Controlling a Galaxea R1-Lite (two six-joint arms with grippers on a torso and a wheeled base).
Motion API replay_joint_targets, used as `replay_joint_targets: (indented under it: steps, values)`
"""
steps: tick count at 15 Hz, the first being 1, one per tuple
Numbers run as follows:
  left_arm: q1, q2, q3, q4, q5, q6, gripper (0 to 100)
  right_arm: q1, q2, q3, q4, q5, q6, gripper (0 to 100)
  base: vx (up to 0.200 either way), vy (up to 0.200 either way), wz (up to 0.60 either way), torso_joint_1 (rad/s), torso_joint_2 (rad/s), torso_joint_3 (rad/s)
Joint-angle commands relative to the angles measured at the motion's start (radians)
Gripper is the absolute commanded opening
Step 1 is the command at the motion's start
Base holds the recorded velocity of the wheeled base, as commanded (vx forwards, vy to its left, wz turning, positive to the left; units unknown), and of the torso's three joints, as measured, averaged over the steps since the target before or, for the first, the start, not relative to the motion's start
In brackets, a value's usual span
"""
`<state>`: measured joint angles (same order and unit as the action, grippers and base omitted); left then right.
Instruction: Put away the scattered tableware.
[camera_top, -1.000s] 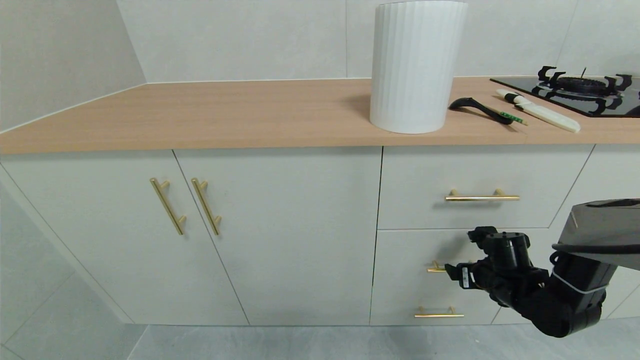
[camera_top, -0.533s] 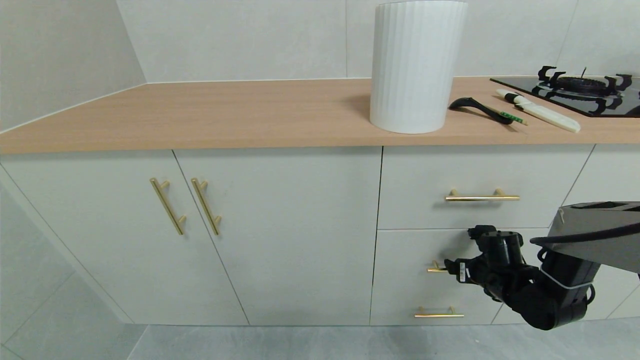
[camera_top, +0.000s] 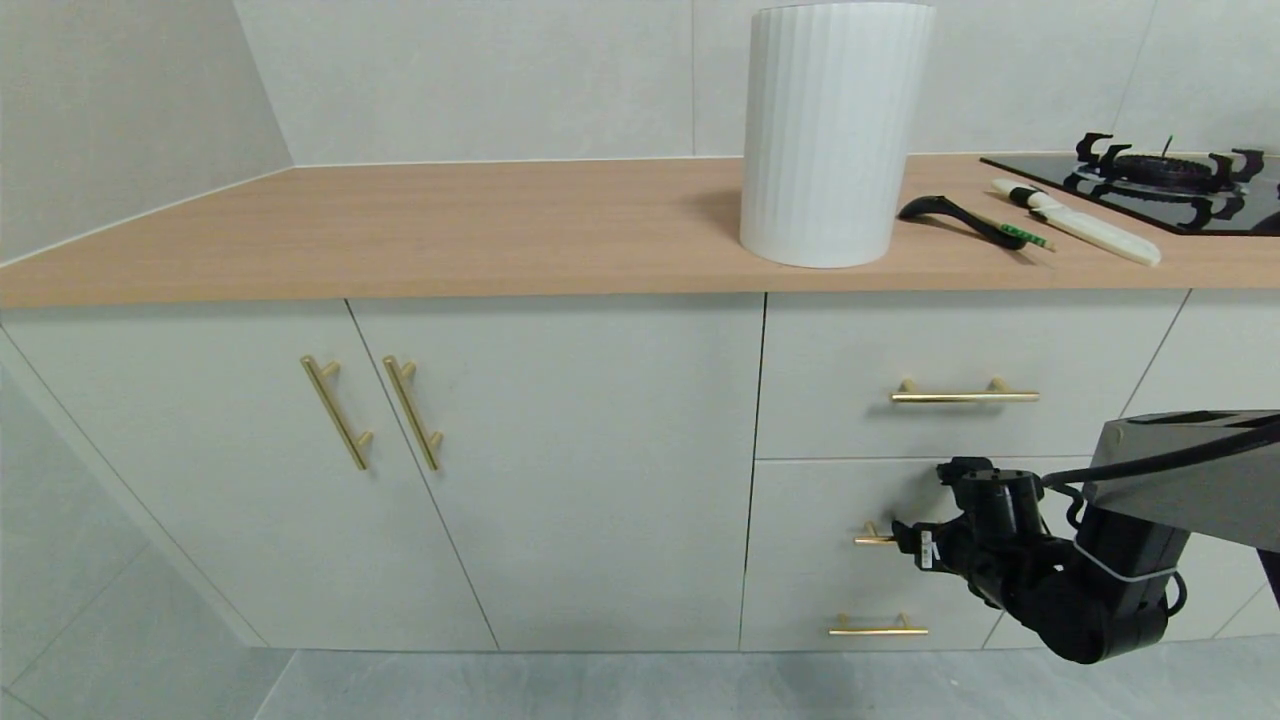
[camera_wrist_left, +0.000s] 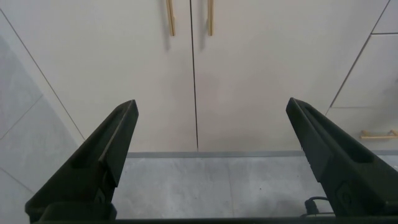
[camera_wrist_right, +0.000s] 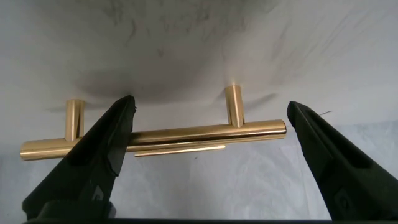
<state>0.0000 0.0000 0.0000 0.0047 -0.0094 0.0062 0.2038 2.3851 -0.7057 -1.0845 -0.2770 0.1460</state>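
Ladle (camera_top: 958, 218), black, lay on the countertop (camera_top: 450, 220) at upper right of the head view, beside a ribbed white canister (camera_top: 830, 130). A white knife (camera_top: 1085, 233) lay right of it, near the hob (camera_top: 1160, 180); between them a green-marked stick (camera_top: 1020, 235), possibly chopsticks. Lower right, the right gripper (camera_top: 903, 540) was at the middle drawer handle (camera_top: 872, 540).

Left wrist view: left gripper (camera_wrist_left: 211, 104) spread wide, holding nothing, facing cabinet doors (camera_wrist_left: 249, 68) and floor (camera_wrist_left: 205, 186).

Right wrist view: right gripper (camera_wrist_right: 210, 109) unclenched, the brass bar between its fingers; contact unclear.
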Motion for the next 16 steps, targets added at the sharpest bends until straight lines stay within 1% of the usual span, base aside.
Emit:
replay_joint_targets:
  steps: [1,3,9,11,13,14,15,16]
  values:
    - [0.0,0.0,0.0,0.0,0.0,0.0,100,0.003,-0.004,0.02,0.011,0.004,-0.008,100,0.0,0.0,0.0,0.0,0.0,0.0]
    - [0.0,0.0,0.0,0.0,0.0,0.0,100,0.005,-0.015,0.052,0.011,0.009,-0.048,100,0.0,0.0,0.0,0.0,0.0,0.0]
    - [0.0,0.0,0.0,0.0,0.0,0.0,100,0.008,-0.058,0.083,0.037,0.013,-0.071,100,0.0,0.0,0.0,0.0,0.0,0.0]
    - [0.0,0.0,0.0,0.0,0.0,0.0,100,0.008,-0.241,0.144,0.232,0.098,-0.131,100,0.0,0.0,0.0,0.0,0.0,0.0]
    - [0.0,0.0,0.0,0.0,0.0,0.0,100,0.028,-0.466,0.143,0.492,0.18,-0.146,100,0.0,0.0,0.0,0.0,0.0,0.0]
    - [0.0,0.0,0.0,0.0,0.0,0.0,100,0.032,-0.532,0.138,0.549,0.197,-0.146,100,0.0,0.0,0.0,0.0,0.0,0.0]
    - [0.0,0.0,0.0,0.0,0.0,0.0,100,0.049,-0.647,0.126,0.62,0.208,-0.146,100,0.0,0.0,0.0,0.0,0.0,0.0]
    - [0.0,0.0,0.0,0.0,0.0,0.0,100,0.057,-0.705,0.121,0.633,0.206,-0.143,100,0.0,0.0,0.0,0.0,0.0,0.0]
